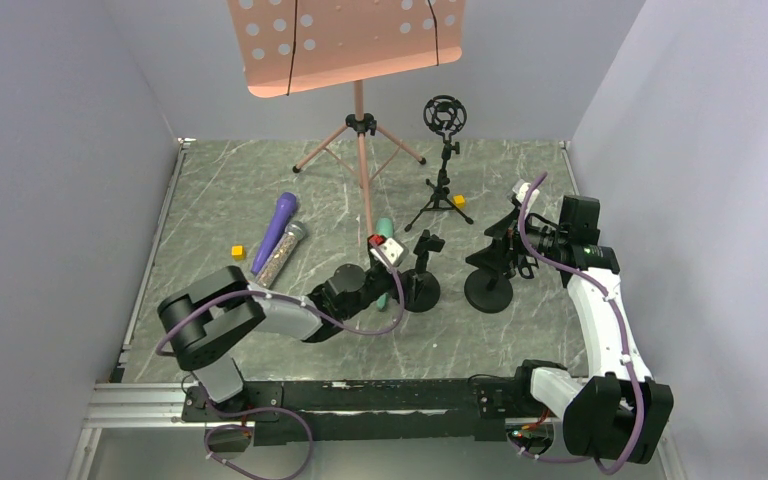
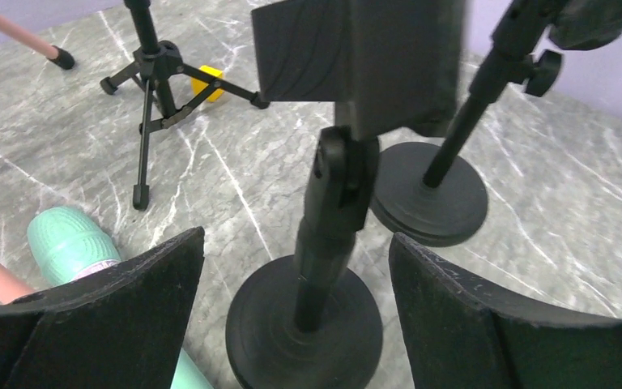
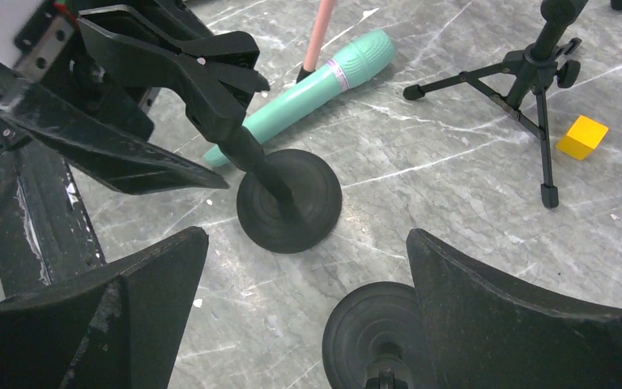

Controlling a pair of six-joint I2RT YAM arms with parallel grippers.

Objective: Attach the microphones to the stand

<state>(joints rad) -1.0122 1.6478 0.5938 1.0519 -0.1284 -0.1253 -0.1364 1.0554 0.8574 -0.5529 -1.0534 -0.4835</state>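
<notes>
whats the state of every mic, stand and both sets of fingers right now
mint green microphone, lying on table, unheld
purple microphone, lying flat, unheld
silver microphone, lying flat beside the purple one
left fingers, open, holding nothing
right fingers, open, holding nothing
left round-base stand, upright, clip empty
right round-base stand, upright, no microphone
shock mount tripod, upright, empty
music stand, upright

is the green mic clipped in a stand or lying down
Lying down: the green mic rests flat on the table beside a round stand base.
</notes>
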